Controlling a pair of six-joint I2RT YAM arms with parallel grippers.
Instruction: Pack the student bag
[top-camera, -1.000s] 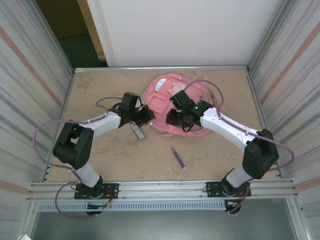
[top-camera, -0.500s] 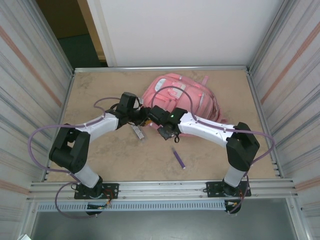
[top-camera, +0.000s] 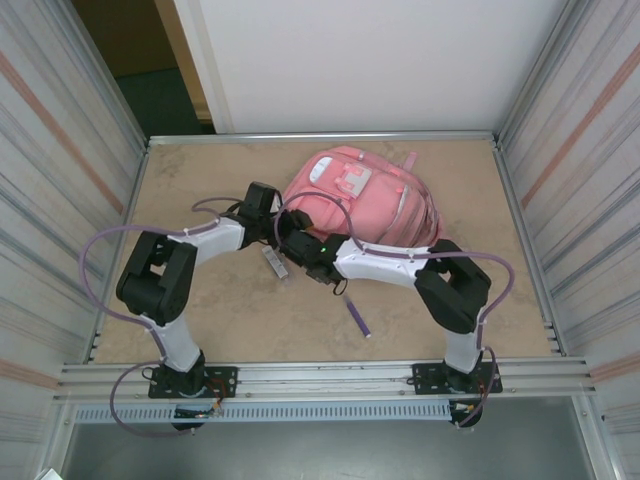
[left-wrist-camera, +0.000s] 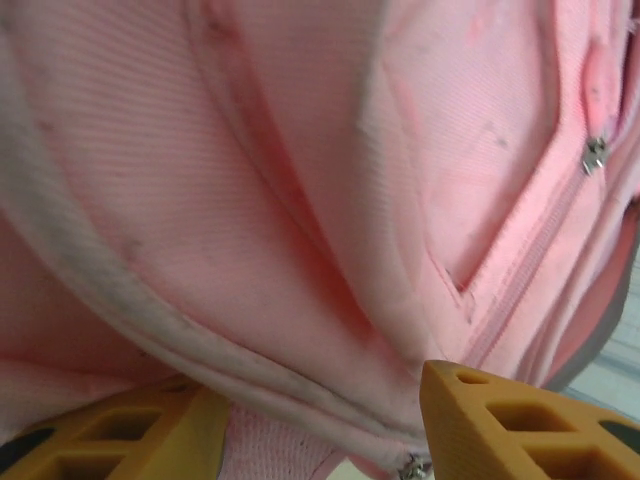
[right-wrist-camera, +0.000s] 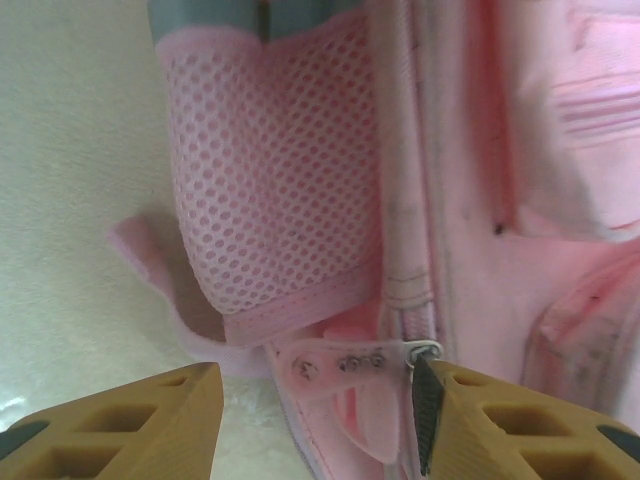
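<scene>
While the bag (top-camera: 385, 205) lies upper centre on the worktop (top-camera: 250, 310), left tool (left-wrist-camera: 325, 415) and right tool (right-wrist-camera: 315, 400) stand open at its lower-left edge, apparently to unzip it; next, pinch the zip pull (right-wrist-camera: 350, 365).

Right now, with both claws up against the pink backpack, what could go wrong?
1. The left claw and right claw crowd the same edge of the student bag; they could knock each other.
2. The right claw's jaws stand open beside the zipper pull and mesh pocket; closing might pinch mesh instead of the pull.
3. The purple pen lies on the table near the right arm; a sweep may flick it away.
</scene>
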